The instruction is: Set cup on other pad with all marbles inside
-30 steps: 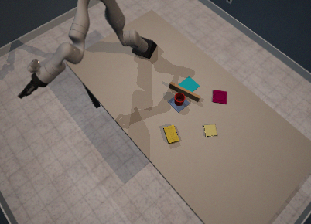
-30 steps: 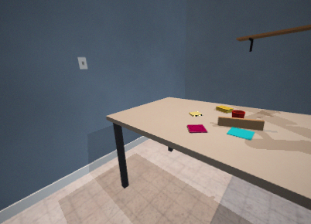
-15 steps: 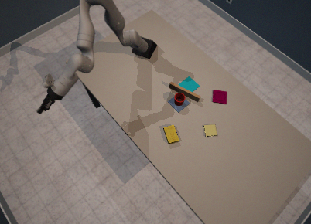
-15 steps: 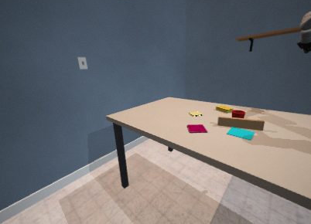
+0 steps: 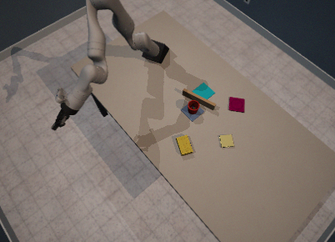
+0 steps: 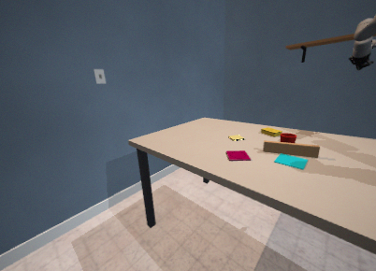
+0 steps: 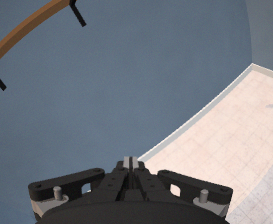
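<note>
A red cup [image 5: 193,106] [image 6: 288,137] stands upright on a grey-blue pad [image 5: 192,113] on the table [image 5: 258,169] [image 6: 196,134]. A wooden rail [image 5: 199,98] [image 6: 291,149] lies just behind it, and a cyan pad [image 5: 203,90] [image 6: 291,161] lies on the rail's far side. The marbles are too small to make out. My gripper [image 5: 55,126] [image 6: 361,64] [image 7: 130,165] is shut and empty. It hangs off the table's left side over the floor, far from the cup. In the wrist view it faces the blue wall.
A yellow block [image 5: 184,144] [image 6: 270,131], a pale yellow pad [image 5: 226,141] [image 6: 237,137] and a magenta pad [image 5: 236,104] [image 6: 238,155] lie on the table. The arm's base [image 5: 156,52] stands at the table's far end. A wooden wall rail [image 7: 40,19] [image 6: 323,41] runs along the wall.
</note>
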Robot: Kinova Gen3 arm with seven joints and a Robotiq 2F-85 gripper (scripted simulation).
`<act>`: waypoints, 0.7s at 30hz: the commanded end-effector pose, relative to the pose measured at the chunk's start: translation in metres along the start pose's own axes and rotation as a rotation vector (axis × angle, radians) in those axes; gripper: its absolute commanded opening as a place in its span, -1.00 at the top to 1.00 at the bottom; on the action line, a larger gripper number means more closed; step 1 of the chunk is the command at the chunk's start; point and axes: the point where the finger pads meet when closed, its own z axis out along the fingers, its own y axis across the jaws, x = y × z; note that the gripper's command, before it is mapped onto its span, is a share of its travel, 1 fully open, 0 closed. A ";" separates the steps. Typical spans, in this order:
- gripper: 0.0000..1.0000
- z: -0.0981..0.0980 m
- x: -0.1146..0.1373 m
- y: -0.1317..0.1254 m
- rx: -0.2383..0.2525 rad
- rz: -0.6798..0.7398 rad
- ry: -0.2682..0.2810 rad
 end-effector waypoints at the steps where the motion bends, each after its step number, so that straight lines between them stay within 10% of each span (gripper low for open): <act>1: 1.00 -0.004 -0.051 -0.011 0.006 -0.034 -0.069; 10: 1.00 -0.004 -0.051 -0.011 0.006 -0.034 -0.069; 11: 1.00 -0.012 -0.102 -0.020 0.010 -0.068 -0.136; 20: 1.00 -0.012 -0.102 -0.020 0.010 -0.068 -0.136; 21: 1.00 -0.023 -0.150 -0.025 0.013 -0.104 -0.201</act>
